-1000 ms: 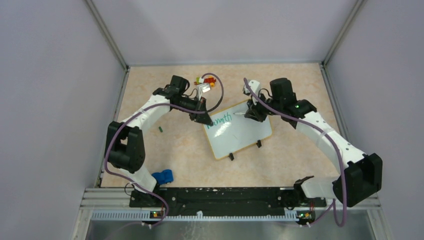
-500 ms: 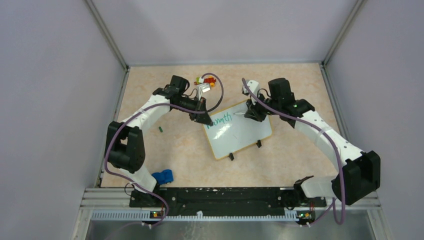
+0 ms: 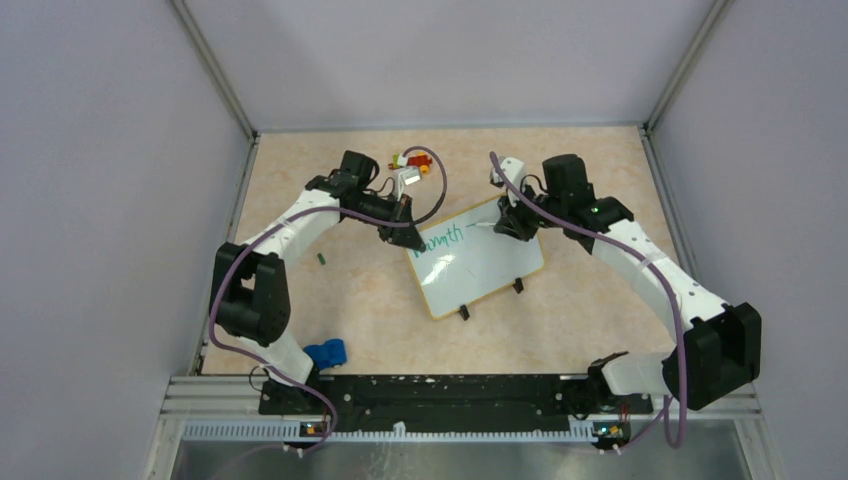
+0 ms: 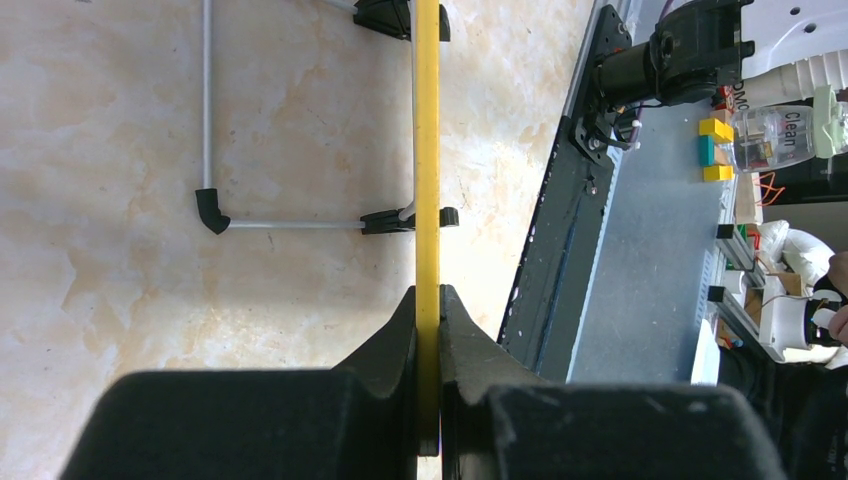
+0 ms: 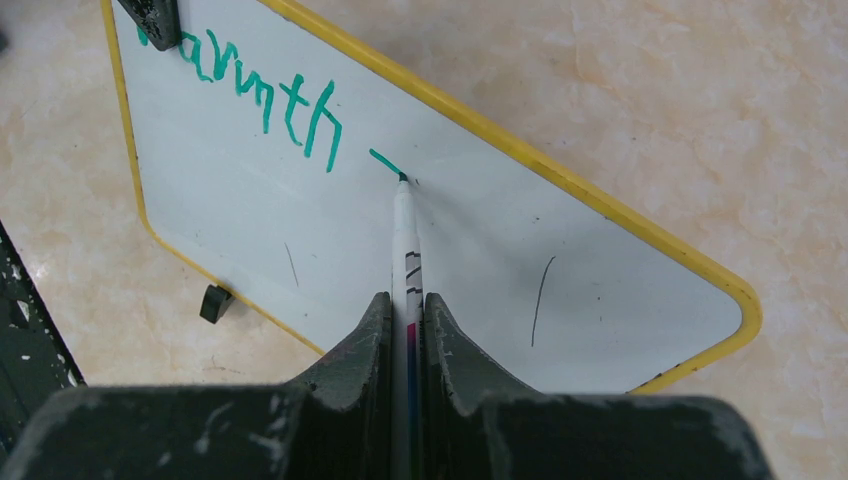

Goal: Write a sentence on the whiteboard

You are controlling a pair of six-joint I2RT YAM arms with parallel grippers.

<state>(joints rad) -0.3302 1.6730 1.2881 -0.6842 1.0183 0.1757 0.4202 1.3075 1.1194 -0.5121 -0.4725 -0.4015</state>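
At desk (image 3: 350, 290) centre: whiteboard (image 3: 480, 265), long axis running near-left to far-right. My left end effector (image 4: 428, 300) clamps its yellow rim; right end effector (image 5: 407, 310) grips marker (image 5: 404, 225), tip on board beside sentence (image 5: 265, 90).

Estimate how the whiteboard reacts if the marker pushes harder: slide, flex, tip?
Probably stiff: the whiteboard shows a straight rim edge-on in the left wrist view. Likely light and slide-prone on the smooth table, resting on small feet. The left gripper, jaws clamped on its rim, should resist that.
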